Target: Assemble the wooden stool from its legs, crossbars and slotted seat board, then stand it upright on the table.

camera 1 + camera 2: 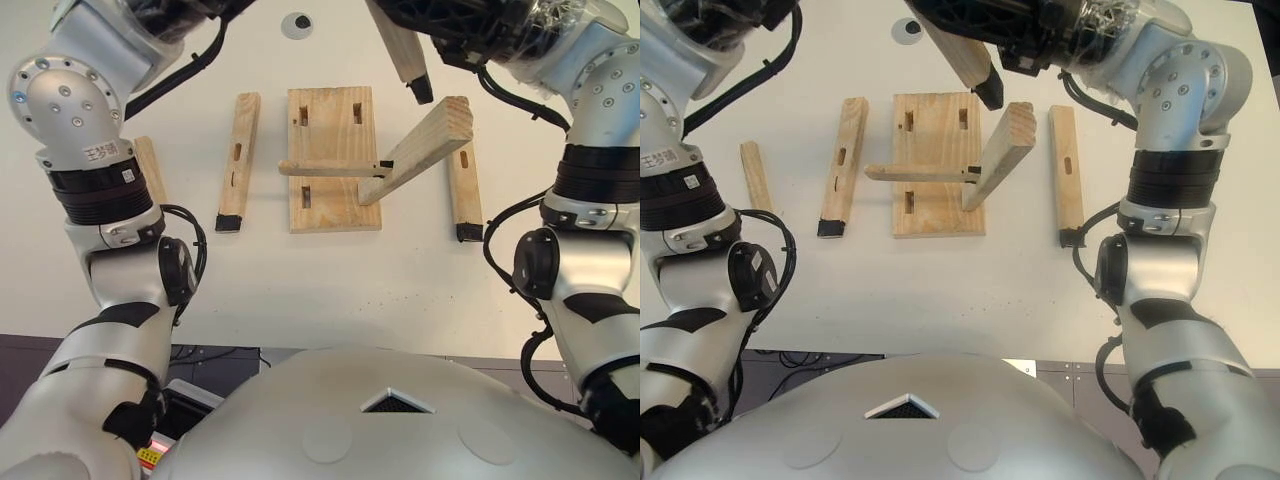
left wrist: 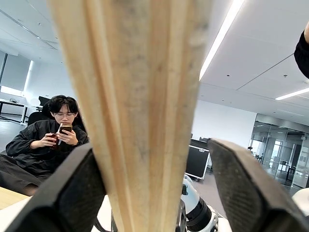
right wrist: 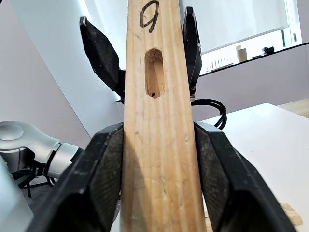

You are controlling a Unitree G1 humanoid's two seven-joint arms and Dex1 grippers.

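The slotted seat board (image 1: 330, 212) lies flat at the table's middle. One leg (image 1: 420, 148) stands tilted in a slot at the board's right side, and a crossbar (image 1: 325, 168) sticks out of it to the left. A second leg (image 1: 405, 52) with a black foot hangs in the air above the board's far end. My right gripper (image 3: 159, 169) is shut on that leg (image 3: 159, 145) just below its oval slot. My left gripper (image 2: 159, 159) straddles the same leg (image 2: 145, 96); one finger (image 2: 77, 193) touches it and the other (image 2: 246, 188) stands slightly off.
A loose leg (image 1: 238, 160) lies left of the board and another (image 1: 462, 190) lies to its right. A short crossbar (image 1: 150, 168) rests at the far left beside my left arm. A grey disc (image 1: 297, 25) is set in the table at the back.
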